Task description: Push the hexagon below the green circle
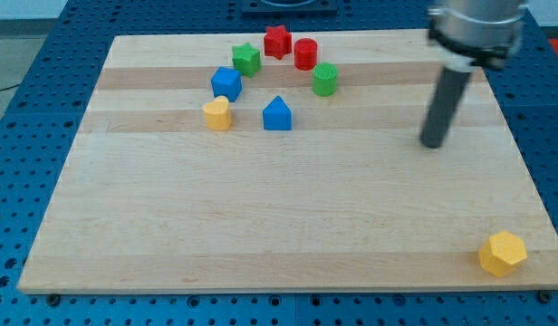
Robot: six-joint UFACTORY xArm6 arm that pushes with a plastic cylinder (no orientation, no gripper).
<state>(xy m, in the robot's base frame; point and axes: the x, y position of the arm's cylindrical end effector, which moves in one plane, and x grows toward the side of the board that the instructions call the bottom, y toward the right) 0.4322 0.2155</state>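
Observation:
A yellow hexagon (503, 253) lies near the board's bottom right corner. A green circle (325, 79) stands in the upper middle of the board. My tip (432, 144) rests on the board at the right, well above the hexagon and to the right of and a little below the green circle. It touches no block.
Around the green circle lie a red circle (305, 53), a red star (277, 42), a green star (246, 60), a blue cube (226, 83), a blue house-shaped block (277, 114) and a yellow block (217, 114). The wooden board (261, 235) ends just right of the hexagon.

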